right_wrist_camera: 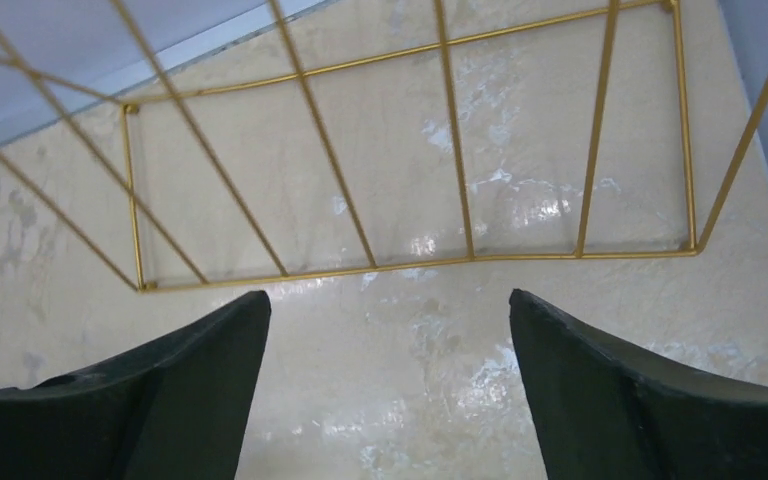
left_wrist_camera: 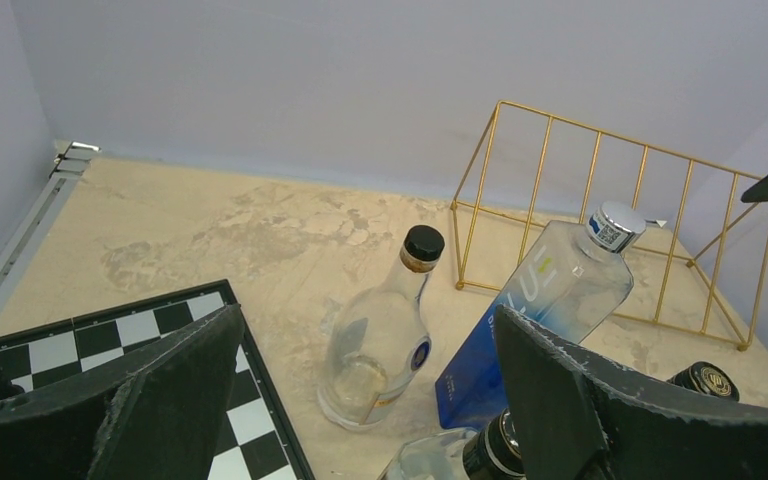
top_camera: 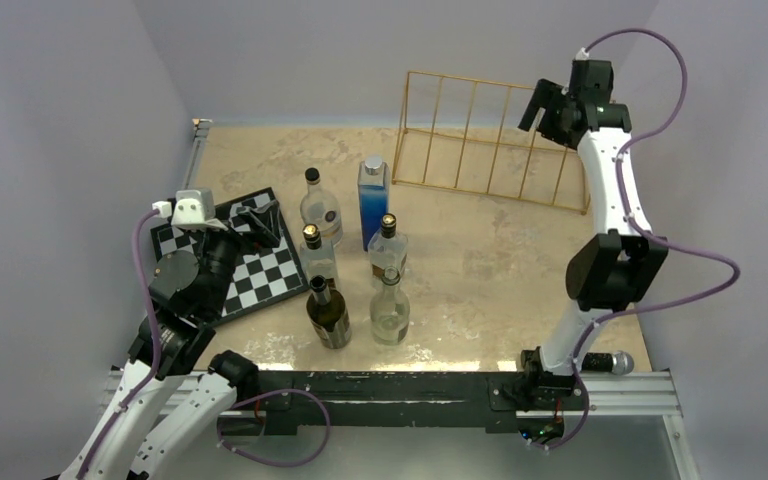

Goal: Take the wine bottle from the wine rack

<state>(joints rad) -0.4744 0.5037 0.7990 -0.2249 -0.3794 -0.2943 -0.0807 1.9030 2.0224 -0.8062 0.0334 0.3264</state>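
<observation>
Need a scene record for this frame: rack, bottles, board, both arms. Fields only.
wine rack: far right of the table, holds no bottle
bottles: six, standing in a central cluster, apart from the rack
blue bottle: at the back of the cluster
checkerboard: left of the bottles
left arm: over the checkerboard, jaws open, empty
right arm: raised above the rack's right end, jaws open, empty

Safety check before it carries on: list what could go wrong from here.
The right gripper, jaws open, hangs right over the wine rack; a low move could snag a rod and drag the frame. Six bottles stand crowded near the left gripper; an arm's sweep could topple one.
</observation>
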